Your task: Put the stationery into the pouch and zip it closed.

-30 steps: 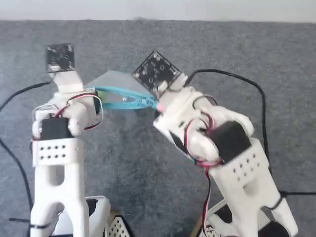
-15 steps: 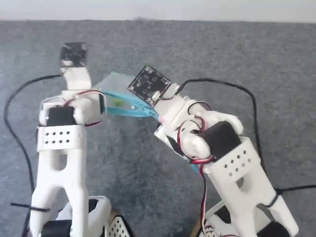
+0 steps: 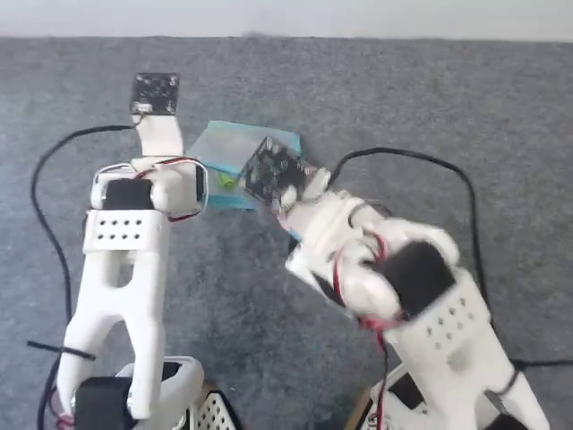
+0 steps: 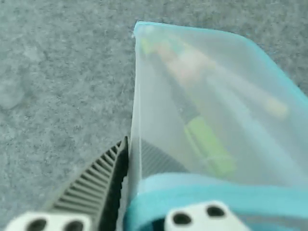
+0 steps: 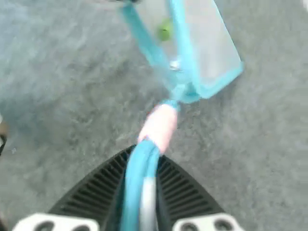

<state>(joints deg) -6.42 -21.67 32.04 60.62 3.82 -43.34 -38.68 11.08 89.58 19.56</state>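
From above: pouch [image 3: 235,148] between the two arms, over the grey table [image 3: 448,98]. Left wrist: left gripper [image 4: 131,159] clamped on the pouch's edge, stationery [image 4: 208,144] already inside — blurred shapes behind frosted, teal-trimmed plastic. Right wrist: right gripper [image 5: 143,168] pinching the zip cord [image 5: 156,126], zip [image 5: 159,48] still open — green item showing between the teal edges.

Grey carpet [image 3: 501,98] throughout — pale wall [image 3: 286,16] behind.
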